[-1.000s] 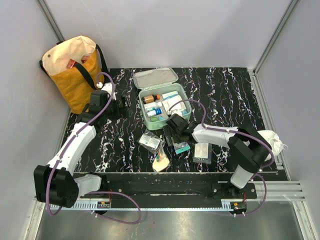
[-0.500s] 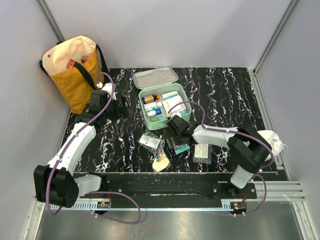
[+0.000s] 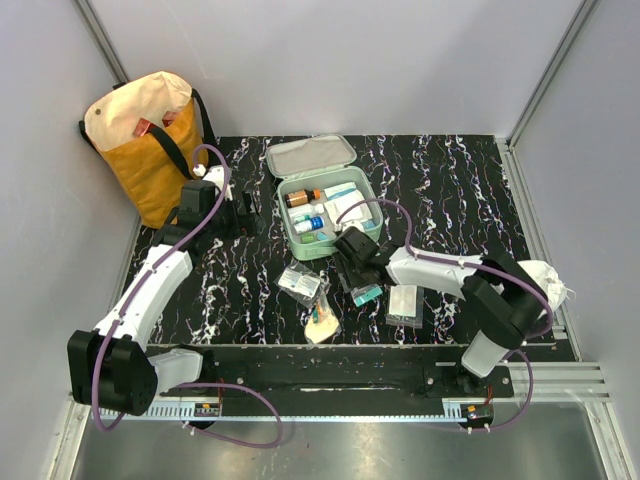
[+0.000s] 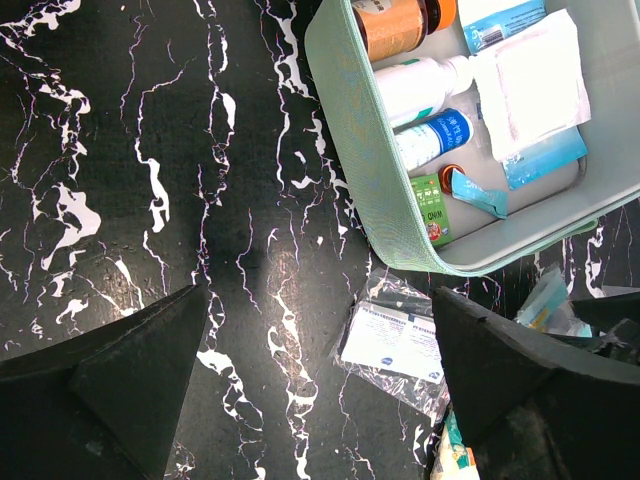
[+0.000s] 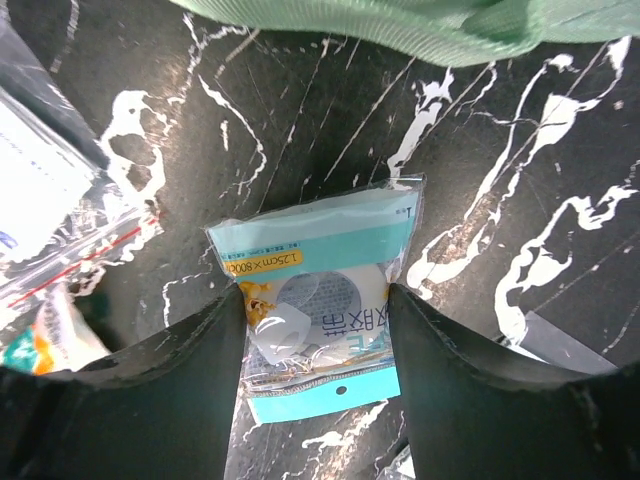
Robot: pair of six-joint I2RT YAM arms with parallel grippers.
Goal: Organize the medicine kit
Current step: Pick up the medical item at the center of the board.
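Right, the black marbled table carries the medicine kit, open at its middle back with the lid flipped away from me and bottles and sachets inside. My left gripper hangs fully spread and empty over the table just left of the kit's wall. My right gripper is the nearer one to the job. Its jaws stand part-way in, straddling the short side of a teal tape packet that lies flat, though I cannot tell whether they truly grip it. The packet's long axis points straight ahead at the kit's green near wall, just beyond the fingertips, so I judge the next move is a lift, then forward.
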